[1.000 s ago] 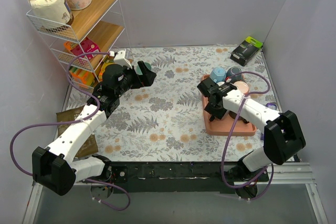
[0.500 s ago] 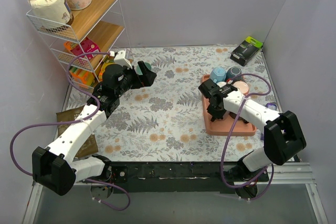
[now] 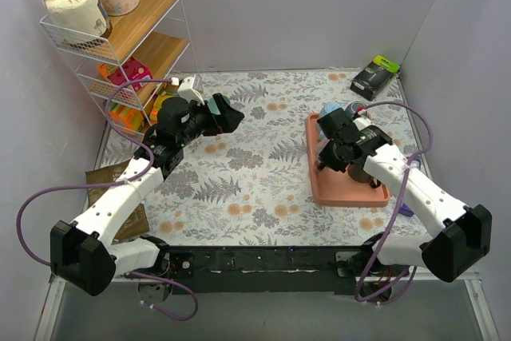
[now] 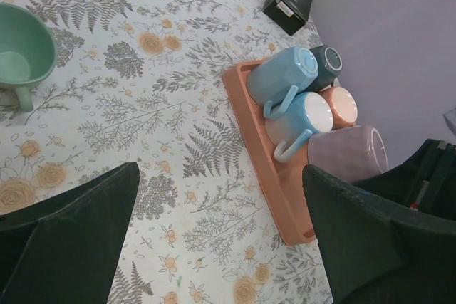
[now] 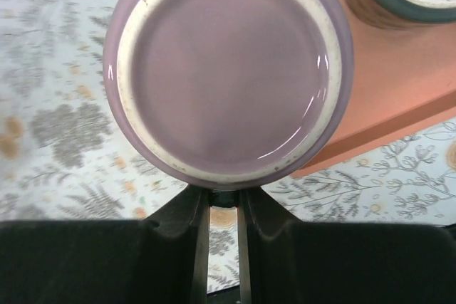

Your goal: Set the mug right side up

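Purple mug (image 5: 228,69) clamped in right tool (image 5: 222,198) | orange tray (image 4: 273,191): four mugs (image 4: 281,80) | left tool (image 4: 219,176) spread wide

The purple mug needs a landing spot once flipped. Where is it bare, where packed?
Bare: the flowered table between the green mug and the tray, and the tray's near end. Packed: the tray's far end, where the other mugs huddle.

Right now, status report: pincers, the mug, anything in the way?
Left pincer open, empty. Right pincer shut on purple mug, base toward its camera, not yet upright. Four other mugs crowd the tray alongside.
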`<state>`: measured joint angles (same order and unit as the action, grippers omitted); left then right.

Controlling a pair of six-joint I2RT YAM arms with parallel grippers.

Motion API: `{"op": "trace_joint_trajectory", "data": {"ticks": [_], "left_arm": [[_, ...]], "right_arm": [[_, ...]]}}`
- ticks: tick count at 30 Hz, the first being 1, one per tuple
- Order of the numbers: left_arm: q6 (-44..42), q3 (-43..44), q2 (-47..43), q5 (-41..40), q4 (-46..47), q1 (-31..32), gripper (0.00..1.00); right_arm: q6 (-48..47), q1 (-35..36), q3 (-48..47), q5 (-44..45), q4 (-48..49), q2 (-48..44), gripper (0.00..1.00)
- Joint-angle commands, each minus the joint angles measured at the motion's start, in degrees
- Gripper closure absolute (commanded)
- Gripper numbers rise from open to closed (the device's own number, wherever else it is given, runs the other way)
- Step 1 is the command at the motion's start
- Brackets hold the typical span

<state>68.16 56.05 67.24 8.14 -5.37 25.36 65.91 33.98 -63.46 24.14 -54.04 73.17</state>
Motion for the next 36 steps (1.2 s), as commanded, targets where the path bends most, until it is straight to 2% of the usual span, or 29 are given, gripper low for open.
{"op": "trace_joint_trajectory", "data": {"ticks": [1, 6, 9, 10, 14, 21, 32, 36], "left_arm": [[1.9, 1.7, -0.1, 4.5, 1.6, 0.4, 0.02], [5.2, 2.9, 0.9, 13.2, 6.8, 0.5, 0.02], [8.6, 3.4, 1.4, 20.8, 12.0, 0.8, 0.02], [10.5, 3.5, 1.6, 23.9, 13.4, 1.1, 0.02], [16.5, 4.5, 3.4, 30.5, 23.7, 2.6, 0.02], [26.0, 5.3, 6.3, 36.4, 37.8, 4.5, 0.02], [35.9, 6.1, 8.7, 37.1, 47.5, 5.0, 0.02], [38.5, 7.1, 9.1, 37.8, 49.6, 5.0, 0.02]], "right_arm": [[-2.5, -0.2, -7.8, -1.5, 3.1, -5.7, 0.99], [-6.4, -0.2, -12.0, -6.7, 13.3, -8.2, 0.99], [-9.4, -0.2, -11.6, -11.3, 23.6, -10.2, 0.99], [-10.4, -0.2, -11.2, -14.6, 30.2, -11.3, 0.99], [-14.2, -0.2, -10.0, -20.6, 43.7, -12.7, 0.99], [-14.4, -0.3, -11.9, -28.5, 54.5, -11.1, 0.99], [-13.5, -0.3, -6.4, -41.3, 73.6, -9.5, 0.99], [-13.8, -0.3, -4.5, -43.5, 76.7, -9.3, 0.99]]}}
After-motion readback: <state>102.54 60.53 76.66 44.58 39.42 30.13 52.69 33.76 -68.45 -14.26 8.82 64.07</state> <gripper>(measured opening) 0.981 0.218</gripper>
